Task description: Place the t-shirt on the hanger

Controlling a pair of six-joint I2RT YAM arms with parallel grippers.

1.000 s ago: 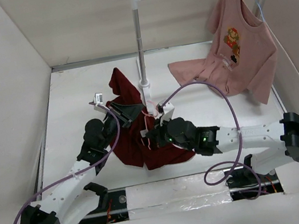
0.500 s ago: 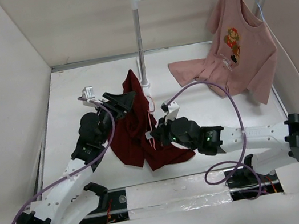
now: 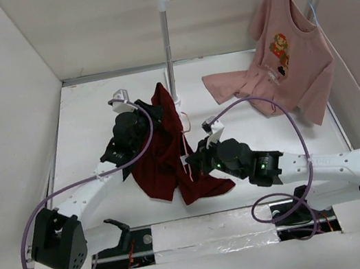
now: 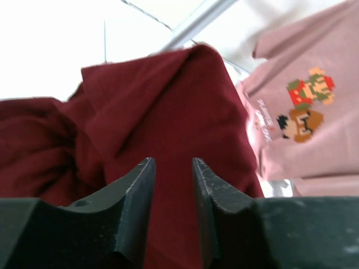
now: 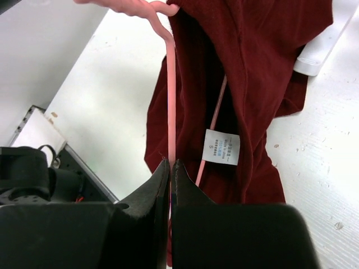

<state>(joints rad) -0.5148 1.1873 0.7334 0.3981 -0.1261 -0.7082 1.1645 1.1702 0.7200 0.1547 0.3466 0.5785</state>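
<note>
Threading the hanger (image 5: pixel 170 84) into the t-shirt (image 3: pixel 159 162) is the step in hand, as I judge it. Right gripper (image 5: pixel 171 163) is pinched tight on the pink wire. The maroon cloth hangs off the wire in a peak above the table (image 3: pixel 84 123), size label (image 5: pixel 221 147) showing. Left gripper (image 4: pixel 172 168) sits close against the cloth's upper fold, jaws partly apart, nothing clearly nipped.

To do it well: hold the wire steady, take one layer near the collar, draw it down over the hanger's shoulder.

Hidden: the hanger's far arm, buried in cloth; the neck opening; whether the left fingertips catch fabric. From overhead the wire barely shows.
</note>
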